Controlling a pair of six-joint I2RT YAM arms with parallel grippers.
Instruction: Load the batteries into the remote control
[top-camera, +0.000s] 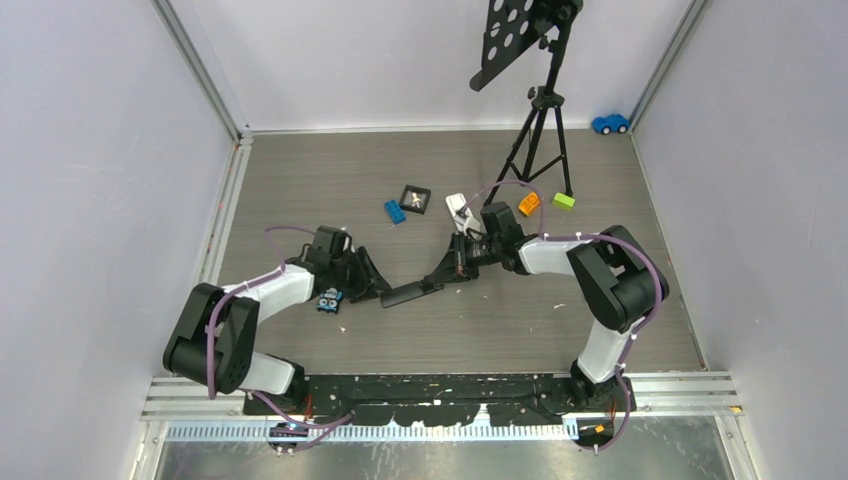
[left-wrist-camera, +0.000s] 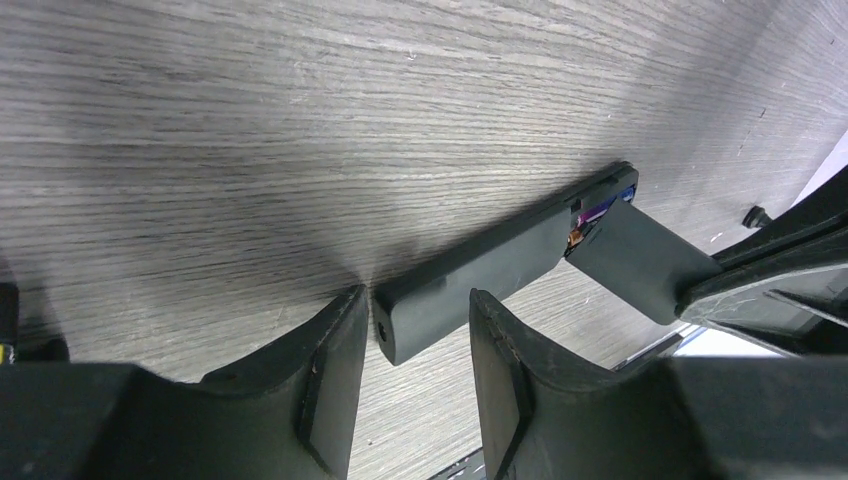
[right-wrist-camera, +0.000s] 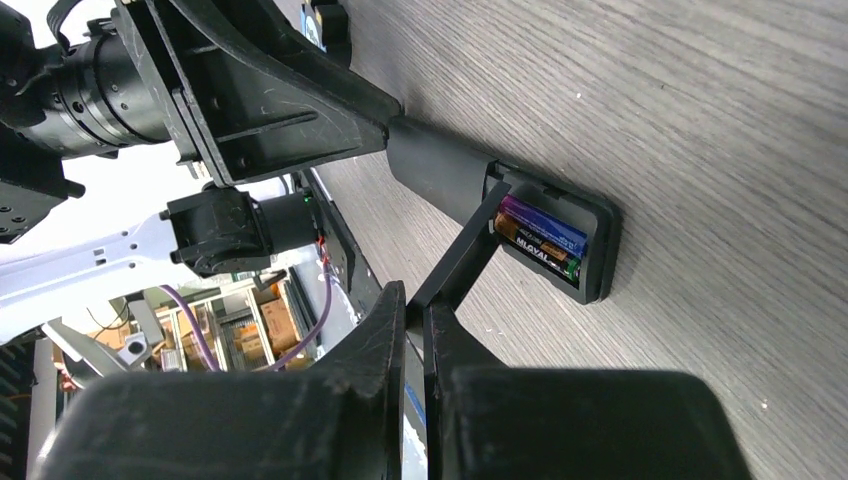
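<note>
— Where are the batteries (right-wrist-camera: 540, 238)?

— Side by side in the open bay at one end of the remote control (right-wrist-camera: 440, 170). My right hand (right-wrist-camera: 412, 302) pinches the cover (right-wrist-camera: 468, 248) flat, tilted against that bay.

— And your left hand (left-wrist-camera: 417, 302)?

— Its fingers (left-wrist-camera: 330, 350) are half-spread astride the remote's other end on the desk (left-wrist-camera: 300, 120). Whether they clamp it, I cannot tell.

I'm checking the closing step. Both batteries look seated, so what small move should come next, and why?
Probably lower the right hand to swing the cover flat over the batteries: both sit in the bay of the remote, the cover stands tilted at its edge, and the left hand brackets the far end.
</note>
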